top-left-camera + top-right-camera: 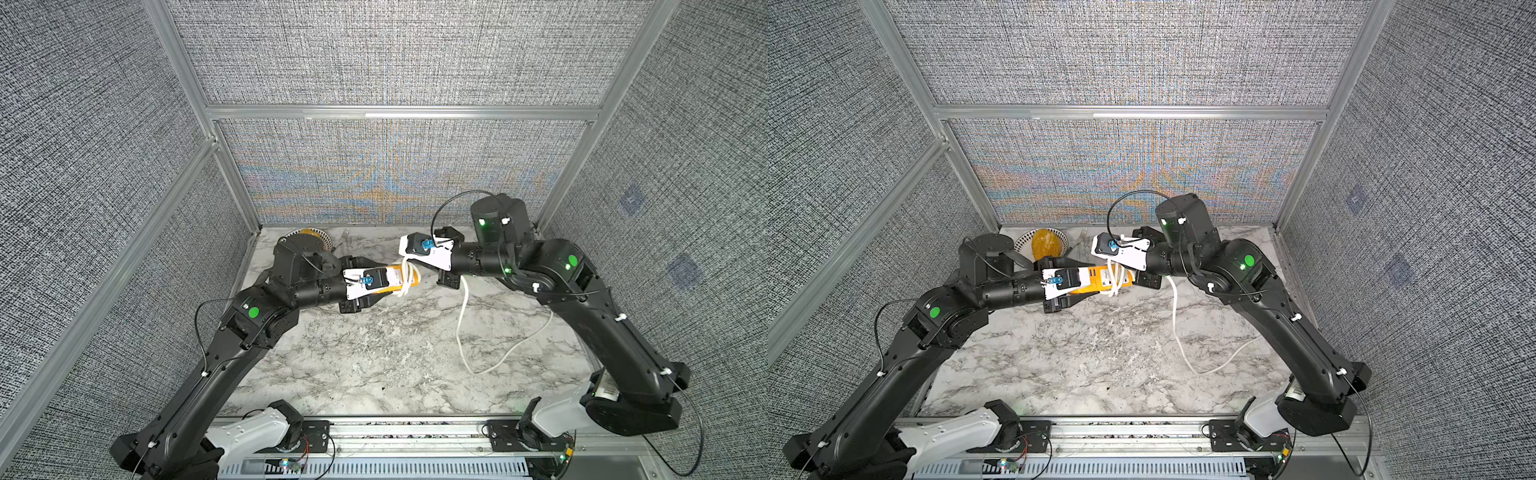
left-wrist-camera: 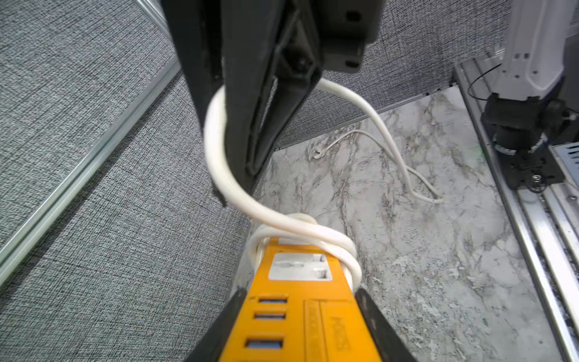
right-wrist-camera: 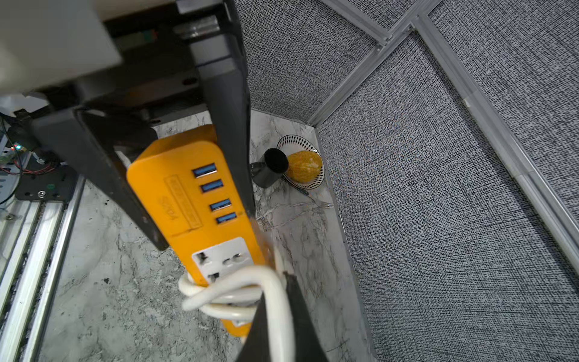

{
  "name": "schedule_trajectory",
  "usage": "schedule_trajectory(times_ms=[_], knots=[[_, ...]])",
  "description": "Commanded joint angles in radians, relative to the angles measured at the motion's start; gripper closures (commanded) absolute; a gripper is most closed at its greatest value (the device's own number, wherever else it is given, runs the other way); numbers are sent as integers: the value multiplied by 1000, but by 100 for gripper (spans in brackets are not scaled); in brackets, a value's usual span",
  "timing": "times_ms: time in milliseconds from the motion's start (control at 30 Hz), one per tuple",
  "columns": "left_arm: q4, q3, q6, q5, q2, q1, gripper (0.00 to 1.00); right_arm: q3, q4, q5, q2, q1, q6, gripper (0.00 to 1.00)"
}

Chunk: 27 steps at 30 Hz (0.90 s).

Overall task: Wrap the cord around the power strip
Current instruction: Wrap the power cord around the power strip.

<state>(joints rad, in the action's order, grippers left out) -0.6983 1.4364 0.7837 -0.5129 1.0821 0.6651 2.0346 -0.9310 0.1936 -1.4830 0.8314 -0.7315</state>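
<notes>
The orange-yellow plastic power strip (image 2: 297, 313) runs off the left wrist view's edge. In both top views the long white cord (image 1: 457, 332) vanishes behind the right arm.

In both top views the left arm (image 1: 208, 365) rises from the lower left corner, bends at the elbow and runs level toward the centre. The left tool (image 1: 392, 280) is partly closed, its fingers (image 2: 372, 316) clamping the long sides of the power strip (image 2: 297, 316). The right arm (image 1: 615, 332) rises from the lower right and reaches left. The right tool (image 2: 239, 178) is pinched tight on the cord (image 2: 216, 150), just beside the left tool's tips.
</notes>
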Motion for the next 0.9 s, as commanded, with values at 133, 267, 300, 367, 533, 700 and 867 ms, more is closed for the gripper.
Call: schedule_trajectory(times_ms=[133, 267, 300, 367, 533, 700, 867], knots=[[-114, 15, -21, -302, -10, -5, 100, 34, 156, -47, -8, -20, -34, 100], [79, -9, -180, -465, -29, -5, 100, 18, 199, 44, -7, -82, -15, 100], [158, -24, -239, -494, -38, -5, 100, 9, 206, 70, -7, -97, -8, 100], [336, -48, -363, -550, -53, -5, 100, -17, 228, 151, -7, -136, 19, 100], [596, -32, -580, -636, -47, 8, 100, -72, 272, 312, -10, -203, 69, 100], [778, -10, -735, -658, -41, 30, 100, -138, 343, 478, 16, -271, 146, 100], [850, 28, -778, -651, -30, 45, 100, -176, 376, 572, 39, -301, 208, 93]])
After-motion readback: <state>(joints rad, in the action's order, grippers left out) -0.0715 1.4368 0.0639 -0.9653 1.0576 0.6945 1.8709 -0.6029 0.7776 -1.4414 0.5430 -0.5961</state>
